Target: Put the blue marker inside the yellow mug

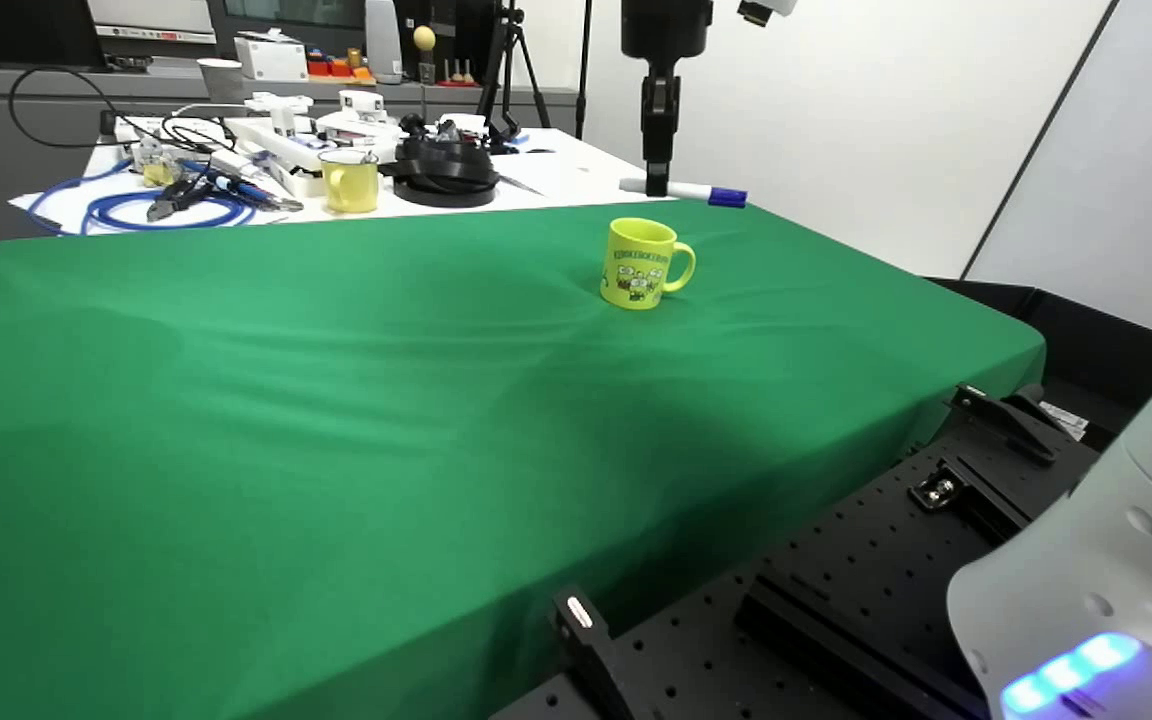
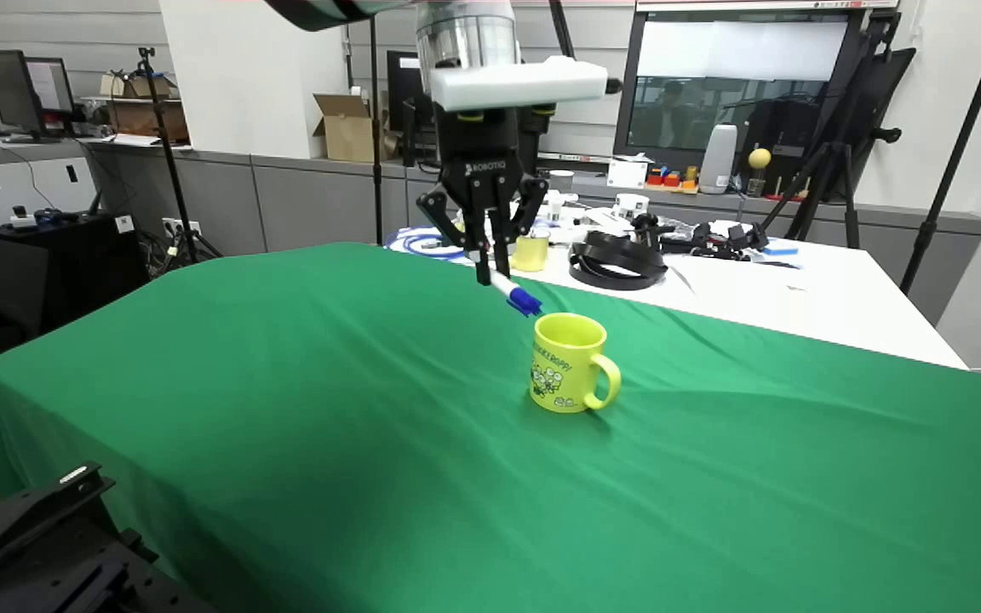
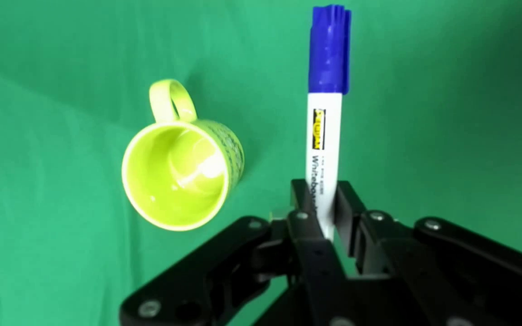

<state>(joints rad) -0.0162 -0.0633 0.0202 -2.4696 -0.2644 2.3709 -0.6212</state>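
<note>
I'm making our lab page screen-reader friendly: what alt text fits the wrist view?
A black claw grips a blue-capped whiteboard marker by its white barrel, the cap toward the top of the picture. To the left, apart from it, an empty yellow mug stands on green cloth.

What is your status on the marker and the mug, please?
Gripper shut on marker, clear of the cloth. Marker roughly level, not yet in mug. Mug upright on cloth; no obstacle seen between the two.
</note>
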